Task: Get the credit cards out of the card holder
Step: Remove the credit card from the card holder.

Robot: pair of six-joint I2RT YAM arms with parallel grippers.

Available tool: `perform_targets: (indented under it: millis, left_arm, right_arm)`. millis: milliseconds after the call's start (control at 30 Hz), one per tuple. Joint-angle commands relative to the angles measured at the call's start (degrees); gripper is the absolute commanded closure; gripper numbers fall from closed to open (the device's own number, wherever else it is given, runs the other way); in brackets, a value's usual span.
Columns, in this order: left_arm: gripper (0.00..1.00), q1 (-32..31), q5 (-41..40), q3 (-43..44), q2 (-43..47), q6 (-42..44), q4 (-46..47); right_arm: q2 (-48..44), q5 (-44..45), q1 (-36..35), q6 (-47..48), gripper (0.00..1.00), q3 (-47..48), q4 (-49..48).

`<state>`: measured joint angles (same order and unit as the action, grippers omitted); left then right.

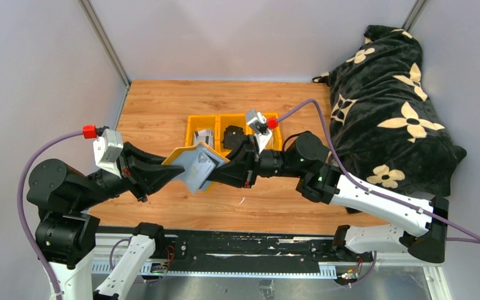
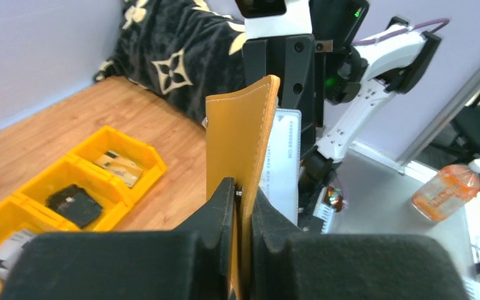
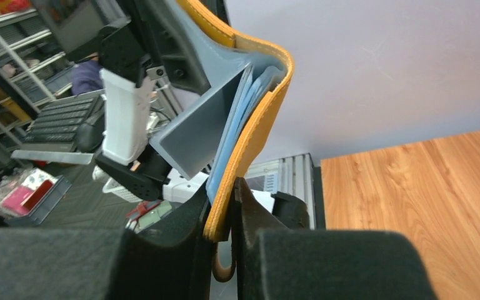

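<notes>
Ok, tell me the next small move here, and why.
Probably: the left claw releases the card holder and pinches the pale card showing behind its flap. Both claws clamp the holder in the air; the right claw alone could hold it.

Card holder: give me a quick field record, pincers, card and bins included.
holder: mustard-yellow folding card holder, open, held in the air
left pincer: shut on one flap
right pincer: shut on the other flap
card: pale plastic card inside, edge showing past flap
bins: yellow plastic bins, black folded item in middle one
</notes>
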<state>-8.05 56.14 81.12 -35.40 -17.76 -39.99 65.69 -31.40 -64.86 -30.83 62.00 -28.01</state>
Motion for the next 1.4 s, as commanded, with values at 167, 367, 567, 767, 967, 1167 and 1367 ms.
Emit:
perform_targets:
  millis: [167, 367, 567, 767, 967, 1167, 1367]
  left_arm:
    - [0.12, 0.1, -8.9, -5.3, 4.6, 14.1, -3.8]
    - [0.00, 0.1, -9.4, -7.0, 5.5, 17.7, -4.2]
    - [0.00, 0.1, -10.8, -9.4, 7.7, 21.7, -3.9]
    - [0.07, 0.1, -16.6, -12.5, 9.2, 23.7, -1.1]
    - [0.23, 0.1, -21.0, -11.7, 8.6, 24.2, -0.7]
    - [0.41, 0.1, -17.3, -11.1, 9.3, 26.3, -3.5]
    - [0.52, 0.1, -18.0, -7.7, 7.2, 22.3, -3.6]
  right_arm:
    - [1.7, 26.4, -6.1, 9.0, 1.00, 10.0, 18.0]
    - [6.4, 35.7, -11.1, 15.3, 1.00, 18.9, 29.6]
    - [11.7, 48.0, -16.8, 19.9, 1.00, 28.0, 38.2]
    - [19.1, 58.7, -22.2, 23.2, 1.00, 38.5, 45.6]
    - [18.9, 62.0, -23.7, 25.5, 1.00, 39.3, 46.3]
    - [10.7, 57.4, -23.8, 27.6, 1.00, 29.6, 39.6]
    - [5.4, 52.1, -23.7, 29.3, 1.00, 24.9, 39.0]
